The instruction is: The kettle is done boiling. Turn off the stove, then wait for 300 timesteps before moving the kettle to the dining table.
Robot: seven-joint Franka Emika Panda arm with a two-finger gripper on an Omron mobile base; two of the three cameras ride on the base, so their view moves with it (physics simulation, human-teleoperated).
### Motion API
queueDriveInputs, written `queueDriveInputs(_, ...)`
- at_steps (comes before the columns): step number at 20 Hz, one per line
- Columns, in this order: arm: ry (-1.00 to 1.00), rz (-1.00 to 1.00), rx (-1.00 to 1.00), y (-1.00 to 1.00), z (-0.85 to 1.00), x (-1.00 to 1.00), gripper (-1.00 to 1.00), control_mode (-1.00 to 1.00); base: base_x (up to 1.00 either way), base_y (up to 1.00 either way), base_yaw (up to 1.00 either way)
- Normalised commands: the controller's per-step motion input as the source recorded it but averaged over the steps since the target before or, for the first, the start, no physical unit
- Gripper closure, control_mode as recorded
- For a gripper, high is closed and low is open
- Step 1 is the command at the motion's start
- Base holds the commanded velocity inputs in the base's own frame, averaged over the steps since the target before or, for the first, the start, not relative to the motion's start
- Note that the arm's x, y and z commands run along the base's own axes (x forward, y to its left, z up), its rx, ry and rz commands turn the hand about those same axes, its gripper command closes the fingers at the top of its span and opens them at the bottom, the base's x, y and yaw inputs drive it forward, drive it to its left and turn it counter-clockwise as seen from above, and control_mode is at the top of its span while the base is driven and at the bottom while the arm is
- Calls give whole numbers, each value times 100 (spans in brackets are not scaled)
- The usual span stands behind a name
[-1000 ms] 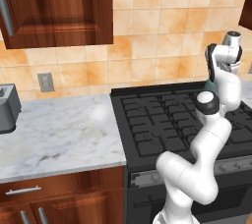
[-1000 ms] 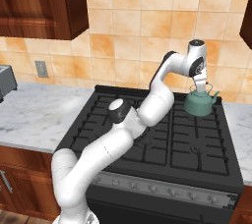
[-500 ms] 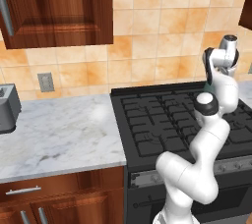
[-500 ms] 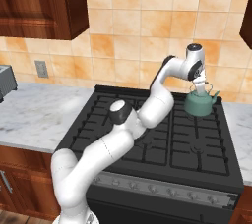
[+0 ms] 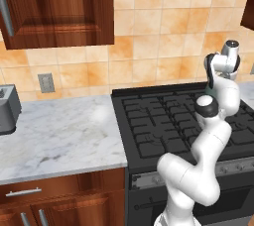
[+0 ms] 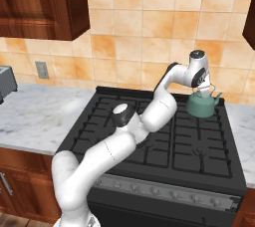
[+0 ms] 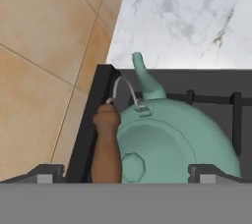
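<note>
A teal kettle (image 6: 201, 105) sits at the upper right of the black stove (image 6: 149, 136), below orange wall tiles (image 6: 134, 37). Marble counter (image 5: 59, 136) fills the left. The gripper (image 7: 125, 171) hangs over the kettle, fingers apart.

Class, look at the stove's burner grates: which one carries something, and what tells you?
The back right grate of the wide black gas stove: the small squat teal-green kettle sits on it, under the open gripper. The other grates are bare.
</note>
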Motion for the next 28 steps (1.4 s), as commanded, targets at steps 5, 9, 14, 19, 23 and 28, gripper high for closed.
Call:
queueDriveInputs(5, 1, 0, 0, 0, 0, 16, 100, -100, 0, 0, 0)
queueDriveInputs(9, 2, 0, 0, 0, -2, 3, 100, -100, 0, 0, 0)
queueDriveInputs(14, 0, 0, 0, 0, 0, 0, 100, -100, 0, 0, 0)
queueDriveInputs(19, 0, 0, 0, 0, 2, -6, 100, -100, 0, 0, 0)
queueDriveInputs(23, 0, -1, -1, 0, 22, -22, 100, -100, 0, 0, 0)
queueDriveInputs(28, 0, 0, -3, 3, 37, -23, 100, -100, 0, 0, 0)
